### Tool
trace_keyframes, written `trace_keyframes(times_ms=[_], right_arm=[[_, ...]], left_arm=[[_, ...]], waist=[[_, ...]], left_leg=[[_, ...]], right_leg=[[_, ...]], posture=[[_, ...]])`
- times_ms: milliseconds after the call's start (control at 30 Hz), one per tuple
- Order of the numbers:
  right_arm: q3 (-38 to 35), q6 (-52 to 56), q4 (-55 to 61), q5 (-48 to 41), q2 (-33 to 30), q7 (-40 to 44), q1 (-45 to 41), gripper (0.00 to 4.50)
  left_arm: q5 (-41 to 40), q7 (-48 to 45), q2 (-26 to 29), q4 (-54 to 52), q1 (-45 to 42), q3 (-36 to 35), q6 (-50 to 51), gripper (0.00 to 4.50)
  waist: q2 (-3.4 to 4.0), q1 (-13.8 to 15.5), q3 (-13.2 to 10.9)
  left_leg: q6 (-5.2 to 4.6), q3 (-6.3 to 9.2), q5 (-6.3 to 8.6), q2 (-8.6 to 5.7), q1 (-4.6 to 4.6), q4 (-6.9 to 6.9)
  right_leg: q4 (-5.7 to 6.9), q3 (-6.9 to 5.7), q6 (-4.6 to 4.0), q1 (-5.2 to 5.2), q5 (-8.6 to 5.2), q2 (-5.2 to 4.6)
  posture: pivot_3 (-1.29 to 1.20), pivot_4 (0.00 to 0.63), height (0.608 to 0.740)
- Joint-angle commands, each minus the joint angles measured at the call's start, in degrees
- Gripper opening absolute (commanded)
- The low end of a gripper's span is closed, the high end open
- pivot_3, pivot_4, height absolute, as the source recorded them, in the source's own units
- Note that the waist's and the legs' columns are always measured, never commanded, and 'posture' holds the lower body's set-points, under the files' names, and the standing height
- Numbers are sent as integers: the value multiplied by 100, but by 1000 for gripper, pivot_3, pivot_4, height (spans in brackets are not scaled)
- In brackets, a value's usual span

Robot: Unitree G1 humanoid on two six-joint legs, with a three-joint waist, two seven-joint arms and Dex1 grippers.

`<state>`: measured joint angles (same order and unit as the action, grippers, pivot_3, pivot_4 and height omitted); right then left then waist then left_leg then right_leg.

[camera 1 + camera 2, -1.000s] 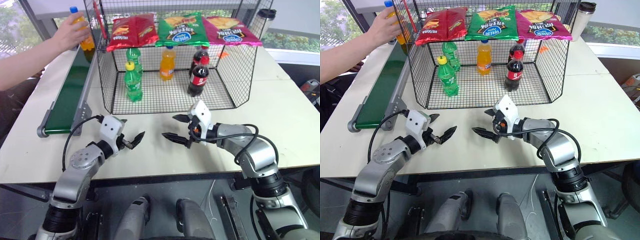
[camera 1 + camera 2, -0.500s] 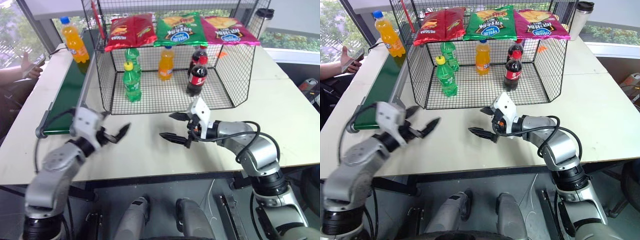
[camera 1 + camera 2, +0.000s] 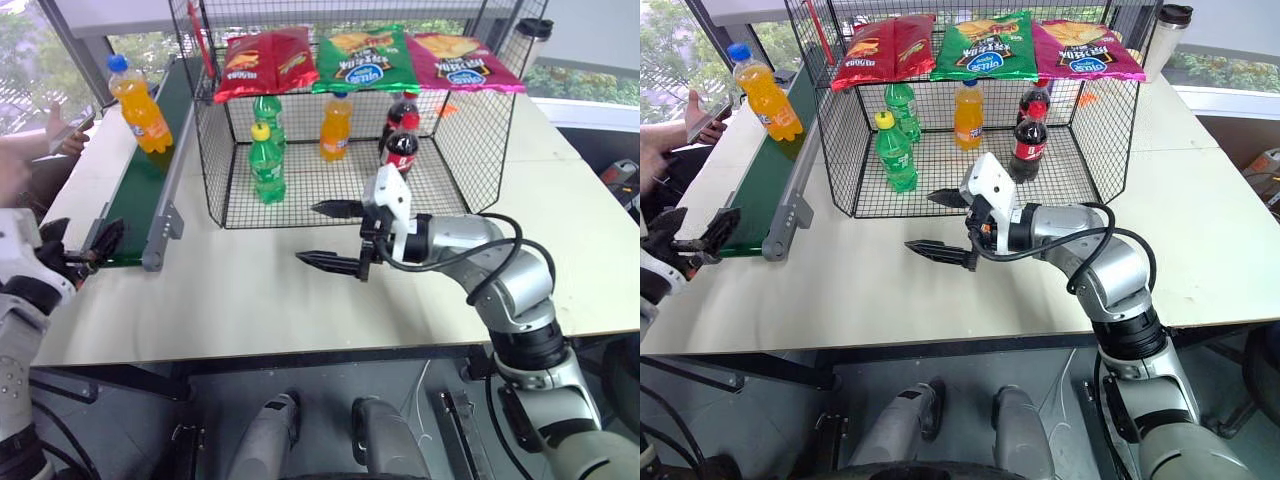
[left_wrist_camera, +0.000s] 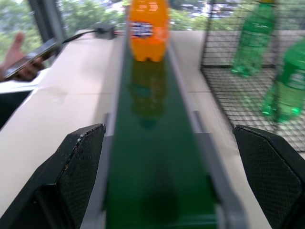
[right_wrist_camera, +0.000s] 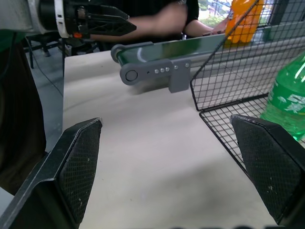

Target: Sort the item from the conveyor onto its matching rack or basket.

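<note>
- Orange soda bottle (image 3: 140, 104): we see it upright on the conveyor (image 3: 150, 165), towards the belt's far end, blue cap up, touched by neither gripper
- Conveyor: a dark green belt in a grey frame, running along the left side of the counter (image 3: 260, 300), just beside the left wall of the basket (image 3: 455, 150); its near roller end lies close to the left gripper (image 3: 85, 250)
- Left gripper: we find it at the near end of the belt, pointing along it towards the bottle; in the left wrist view its fingers (image 4: 76, 167) stand wide apart with the belt between them, holding nothing
- Basket: a black wire-mesh cage on the counter, open at the front; inside we count two green soda bottles (image 3: 266, 160), one orange soda bottle (image 3: 335, 125) and two cola bottles (image 3: 400, 145), all upright
- Snack bags: a red one (image 3: 265, 62), a green one (image 3: 362, 58) and a pink one (image 3: 465, 60) lie side by side along the basket's top rail
- Right gripper (image 3: 335, 235): it hangs above the counter in front of the basket, pointing towards the conveyor, its fingers (image 3: 330, 262) spread and empty
- Person: a hand holding a phone (image 3: 700, 120) shows at the counter's left edge, well apart from the bottle
</note>
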<state>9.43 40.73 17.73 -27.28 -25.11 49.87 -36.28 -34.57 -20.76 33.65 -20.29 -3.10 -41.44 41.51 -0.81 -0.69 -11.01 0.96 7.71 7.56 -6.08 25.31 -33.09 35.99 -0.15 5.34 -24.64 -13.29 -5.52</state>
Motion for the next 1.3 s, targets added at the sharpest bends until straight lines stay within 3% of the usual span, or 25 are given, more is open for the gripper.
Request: trace_keyframes(times_ms=[33, 667, 1267, 1300], right_arm=[[-16, -126, 143, -88, 68, 7, -129, 4449], [19, -156, 159, -9, 15, -141, 29, 4449], [3, -122, 187, -18, -74, -181, 79, 4449], [0, -120, 177, -13, -80, -186, 71, 4487]], left_arm=[[-266, 142, -25, -12, -86, -221, 33, 4500], [513, 376, -106, 408, -52, 681, -769, 4500], [767, 353, -240, 502, -141, 995, -1127, 4500], [673, 251, -273, 490, -127, 983, -1164, 4240]], waist=[[0, -3, 0], [0, -6, 0], [0, -4, 0], [0, -3, 0]], left_leg=[[0, 0, 0, 0, 0, 0], [0, 0, 0, 1, 3, 6], [0, 0, 0, 0, 4, 7], [0, 0, 0, 0, 5, 7]], right_leg=[[0, 0, -4, -1, 2, 0], [0, 1, -17, -6, 10, -1], [-1, 1, -15, -7, 9, -1], [-1, 1, -15, -7, 9, -1]], posture=[[0, 150, 739], [0, 150, 739], [0, 150, 739], [0, 150, 739]])
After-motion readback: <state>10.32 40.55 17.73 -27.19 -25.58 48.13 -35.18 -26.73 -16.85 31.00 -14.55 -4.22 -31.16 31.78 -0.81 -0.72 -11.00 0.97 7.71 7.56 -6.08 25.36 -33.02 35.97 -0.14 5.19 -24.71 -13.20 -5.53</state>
